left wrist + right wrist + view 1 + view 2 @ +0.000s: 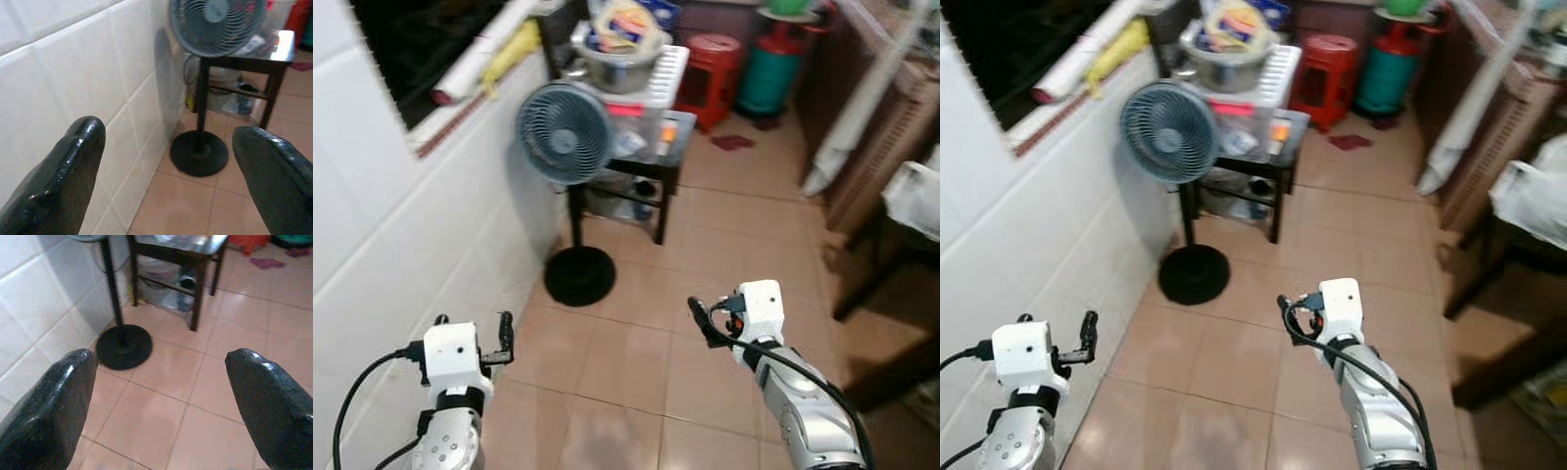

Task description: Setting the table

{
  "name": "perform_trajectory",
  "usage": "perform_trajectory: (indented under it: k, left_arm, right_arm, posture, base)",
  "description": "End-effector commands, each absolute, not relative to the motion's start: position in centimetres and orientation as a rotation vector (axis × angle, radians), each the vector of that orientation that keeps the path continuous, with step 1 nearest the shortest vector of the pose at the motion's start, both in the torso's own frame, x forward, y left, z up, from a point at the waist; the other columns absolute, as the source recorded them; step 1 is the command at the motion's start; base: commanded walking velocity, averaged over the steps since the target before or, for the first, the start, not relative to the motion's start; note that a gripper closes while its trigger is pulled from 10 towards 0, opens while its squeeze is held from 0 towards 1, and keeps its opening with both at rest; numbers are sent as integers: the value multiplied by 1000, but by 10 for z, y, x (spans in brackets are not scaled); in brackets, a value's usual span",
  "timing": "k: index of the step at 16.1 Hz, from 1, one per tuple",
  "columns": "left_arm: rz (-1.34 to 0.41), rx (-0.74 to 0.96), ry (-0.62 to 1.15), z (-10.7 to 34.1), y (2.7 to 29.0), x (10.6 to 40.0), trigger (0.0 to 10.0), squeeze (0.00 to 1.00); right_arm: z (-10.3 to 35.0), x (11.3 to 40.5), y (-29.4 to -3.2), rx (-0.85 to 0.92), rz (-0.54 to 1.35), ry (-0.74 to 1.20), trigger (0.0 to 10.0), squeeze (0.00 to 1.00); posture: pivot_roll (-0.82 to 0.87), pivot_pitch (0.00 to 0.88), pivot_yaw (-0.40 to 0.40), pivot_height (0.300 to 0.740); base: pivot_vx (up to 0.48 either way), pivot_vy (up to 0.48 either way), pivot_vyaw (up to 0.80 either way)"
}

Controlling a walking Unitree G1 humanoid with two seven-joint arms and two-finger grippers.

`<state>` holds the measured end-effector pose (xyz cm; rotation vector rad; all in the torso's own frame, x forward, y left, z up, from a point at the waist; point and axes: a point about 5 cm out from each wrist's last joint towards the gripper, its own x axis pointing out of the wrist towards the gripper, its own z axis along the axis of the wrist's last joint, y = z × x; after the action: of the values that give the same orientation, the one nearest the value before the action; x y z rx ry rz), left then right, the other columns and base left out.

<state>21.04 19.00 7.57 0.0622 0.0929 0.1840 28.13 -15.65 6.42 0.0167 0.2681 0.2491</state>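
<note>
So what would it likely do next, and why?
Probably walk on ahead, veering right of the standing fan. Both the left gripper and right gripper are open and hold nothing, and no tableware lies within reach on the tiled floor.

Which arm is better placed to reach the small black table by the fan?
Probably right. The right gripper, jaws open, has bare floor ahead toward the black table; the left gripper hugs the tiled wall, short of the fan.

Two silver, segmented metal arms with black joint rings end in boxy white wrist housings, black cables looping off each, and the left gripper (473,333) and right gripper (705,323) carry long, glossy black fingers.
</note>
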Motion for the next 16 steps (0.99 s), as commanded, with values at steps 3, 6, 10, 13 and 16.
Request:
perform_trajectory:
  k: [3, 6, 10, 13, 16]
  left_arm:
    - [186, 57, 104, 74, 189, 211, 10000, 0]
    - [182, 52, 103, 73, 188, 213, 10000, 0]
    - [178, 56, 103, 73, 187, 213, 10000, 0]
    - [188, 70, 98, 74, 190, 215, 10000, 0]
    - [150, 50, 92, 77, 187, 222, 10000, 0]
  right_arm:
    - [60, 282, -163, 33, 210, 305, 10000, 0]
    - [60, 283, -162, 24, 211, 303, 10000, 0]
    - [61, 285, -164, 32, 190, 303, 10000, 0]
    - [60, 285, -164, 39, 183, 304, 10000, 0]
    - [61, 286, -165, 42, 176, 291, 10000, 0]
  posture:
    - [-90, 78, -8, 740]
    - [-92, 77, -7, 740]
    - [-92, 79, -3, 740]
    - [-94, 80, -3, 740]
    - [-98, 79, -2, 740]
  base:
    - [0, 0, -673]
    - [0, 0, -671]
    - [0, 0, -678]
    - [0, 0, -681]
    - [0, 0, -688]
